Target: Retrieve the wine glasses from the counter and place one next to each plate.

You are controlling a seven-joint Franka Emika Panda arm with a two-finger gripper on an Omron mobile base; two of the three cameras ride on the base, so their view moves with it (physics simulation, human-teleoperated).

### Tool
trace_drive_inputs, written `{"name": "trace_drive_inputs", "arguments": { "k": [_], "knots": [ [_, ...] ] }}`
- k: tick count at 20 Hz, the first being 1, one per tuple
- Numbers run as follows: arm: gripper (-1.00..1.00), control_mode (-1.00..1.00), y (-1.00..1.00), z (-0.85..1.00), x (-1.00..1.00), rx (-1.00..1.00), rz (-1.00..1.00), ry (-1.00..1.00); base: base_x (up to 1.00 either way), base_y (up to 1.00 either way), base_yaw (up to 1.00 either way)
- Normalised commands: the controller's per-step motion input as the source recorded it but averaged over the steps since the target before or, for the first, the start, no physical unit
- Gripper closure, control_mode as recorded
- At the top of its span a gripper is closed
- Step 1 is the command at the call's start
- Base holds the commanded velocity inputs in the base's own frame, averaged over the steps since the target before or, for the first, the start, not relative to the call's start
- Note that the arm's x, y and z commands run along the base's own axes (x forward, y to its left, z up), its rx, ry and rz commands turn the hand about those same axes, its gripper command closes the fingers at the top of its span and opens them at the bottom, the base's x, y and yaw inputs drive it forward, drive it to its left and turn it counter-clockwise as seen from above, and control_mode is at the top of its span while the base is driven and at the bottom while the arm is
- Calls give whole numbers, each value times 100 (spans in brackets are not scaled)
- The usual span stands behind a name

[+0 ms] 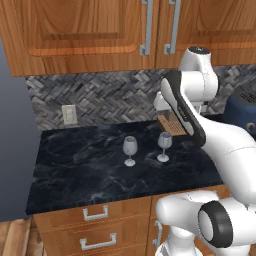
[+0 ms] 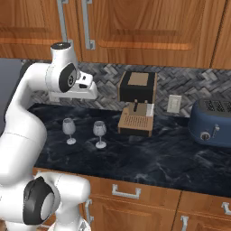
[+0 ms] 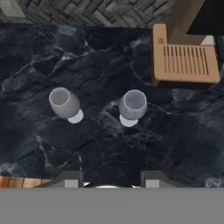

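**Glasses Sighted From Above, None Yet Taken**

The gripper is held high above the counter, its jaws seen parted with nothing between them. Two wine glasses are counted below, upright and apart: the left glass and the right glass, near one coffee machine. The approach is judged under way; a descent over one bowl is called for.

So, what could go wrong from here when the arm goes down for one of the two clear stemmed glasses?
The two clear stemmed wine glasses stand upright and close together on the black marbled counter, so the open gripper might knock over the neighbour. The wooden coffee machine stands just beyond the right glass, so a wide swing might hit it.
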Motion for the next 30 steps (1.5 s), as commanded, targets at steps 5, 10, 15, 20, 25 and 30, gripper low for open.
{"name": "trace_drive_inputs", "arguments": {
  "k": [5, 10, 15, 20, 25, 30],
  "knots": [
    [-100, -100, 0, 0, -31, 2, -1, -6, 0, 0, 0],
    [-100, -100, -8, 4, -61, 5, -28, -20, 0, 0, 0],
    [-100, -100, -27, 0, -71, 15, -46, -17, 0, 0, 0],
    [-100, -100, -23, -1, -43, 24, -49, -9, 0, 0, 0],
    [-100, -100, -27, -7, -10, 32, -37, -8, 0, 0, 0],
    [-100, -100, -26, -13, 0, 53, -12, -10, 0, 0, 0]
  ]
}}
